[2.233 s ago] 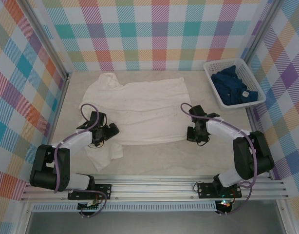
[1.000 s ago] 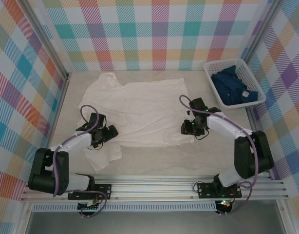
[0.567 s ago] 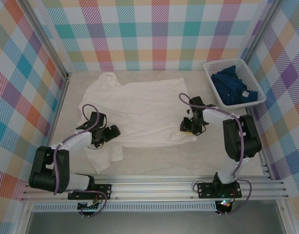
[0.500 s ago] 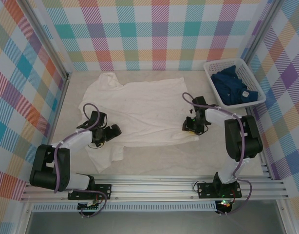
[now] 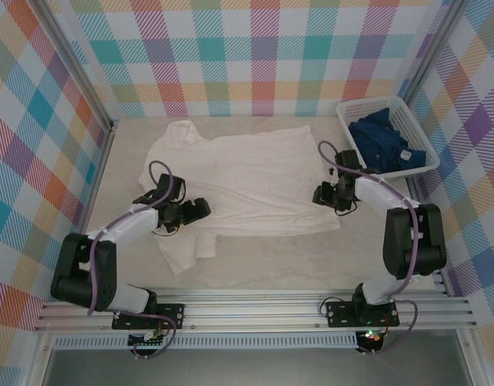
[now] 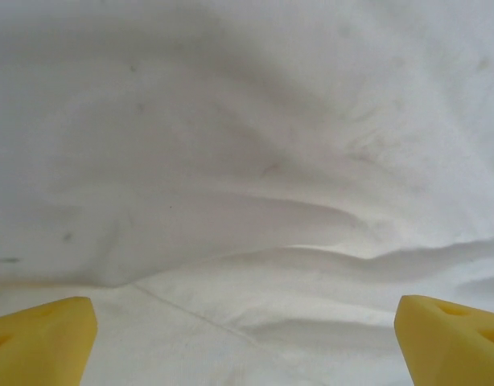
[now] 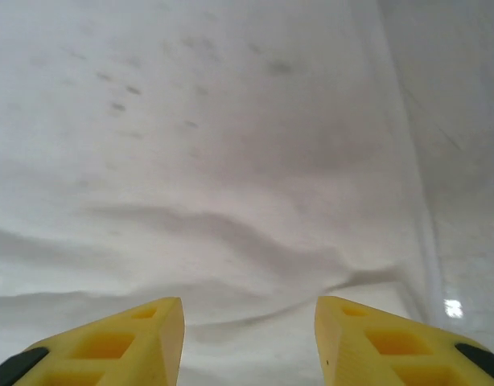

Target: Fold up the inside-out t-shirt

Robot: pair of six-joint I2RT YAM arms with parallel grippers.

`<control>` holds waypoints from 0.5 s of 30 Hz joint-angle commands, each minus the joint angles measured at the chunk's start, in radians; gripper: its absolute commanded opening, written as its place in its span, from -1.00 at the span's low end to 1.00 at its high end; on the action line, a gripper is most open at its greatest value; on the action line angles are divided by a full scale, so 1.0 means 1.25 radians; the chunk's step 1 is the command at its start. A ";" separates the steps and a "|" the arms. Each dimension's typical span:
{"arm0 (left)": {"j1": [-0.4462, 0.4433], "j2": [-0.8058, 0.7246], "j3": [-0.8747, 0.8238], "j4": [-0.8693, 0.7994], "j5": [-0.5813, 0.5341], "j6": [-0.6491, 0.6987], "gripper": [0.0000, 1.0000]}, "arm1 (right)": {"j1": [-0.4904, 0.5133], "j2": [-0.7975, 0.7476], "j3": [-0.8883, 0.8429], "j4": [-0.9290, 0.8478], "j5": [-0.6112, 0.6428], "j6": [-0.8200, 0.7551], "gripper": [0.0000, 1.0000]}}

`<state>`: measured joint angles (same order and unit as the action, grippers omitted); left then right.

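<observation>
My soft white cotton t-shirt (image 5: 247,185) lies spread on the desk (image 5: 271,265), not folded yet, with my left hand (image 5: 200,211) wide open and my right hand (image 5: 321,194) half open over its sides.

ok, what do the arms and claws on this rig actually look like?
Both arms match: black shoulder blocks, white forearm links, black wrists. A purple cable loops over each wrist. The left claw and right claw look black from above; up close, their fingers are yellow plastic wedges with moulded pockets.
</observation>
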<state>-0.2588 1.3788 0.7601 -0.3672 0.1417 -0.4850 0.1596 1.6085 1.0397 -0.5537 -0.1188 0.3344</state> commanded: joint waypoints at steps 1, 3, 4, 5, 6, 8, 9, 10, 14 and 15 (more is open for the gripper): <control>0.010 -0.039 0.034 -0.033 -0.071 0.003 0.91 | 0.019 0.027 0.038 0.111 -0.071 0.004 -0.03; 0.040 -0.019 0.066 0.004 -0.070 -0.010 0.91 | 0.025 0.081 0.077 0.184 -0.107 0.035 0.00; 0.052 -0.004 0.083 0.033 -0.071 -0.014 0.91 | 0.028 0.105 0.097 0.208 -0.112 0.046 0.02; 0.066 0.028 0.107 0.063 -0.077 -0.021 0.91 | 0.029 0.138 0.125 0.236 -0.117 0.057 0.03; 0.086 0.068 0.140 0.101 -0.073 -0.033 0.91 | 0.029 0.171 0.153 0.261 -0.116 0.065 0.04; 0.118 0.161 0.221 0.118 -0.056 -0.043 0.90 | 0.029 0.234 0.215 0.281 -0.096 0.081 0.05; 0.130 0.208 0.267 0.114 -0.062 -0.044 0.90 | 0.029 0.269 0.251 0.284 -0.087 0.090 0.05; 0.138 0.245 0.307 0.108 -0.068 -0.040 0.90 | 0.029 0.297 0.282 0.281 -0.079 0.100 0.05; 0.175 0.410 0.470 0.079 -0.076 -0.025 0.90 | 0.028 0.417 0.412 0.268 -0.069 0.142 0.05; 0.186 0.450 0.507 0.052 -0.063 -0.029 0.90 | 0.027 0.442 0.443 0.259 -0.070 0.152 0.04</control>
<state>-0.0593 1.8481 1.2980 -0.2588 0.0639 -0.5156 0.1959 2.1040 1.5047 -0.2436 -0.2096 0.4625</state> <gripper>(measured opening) 0.951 0.524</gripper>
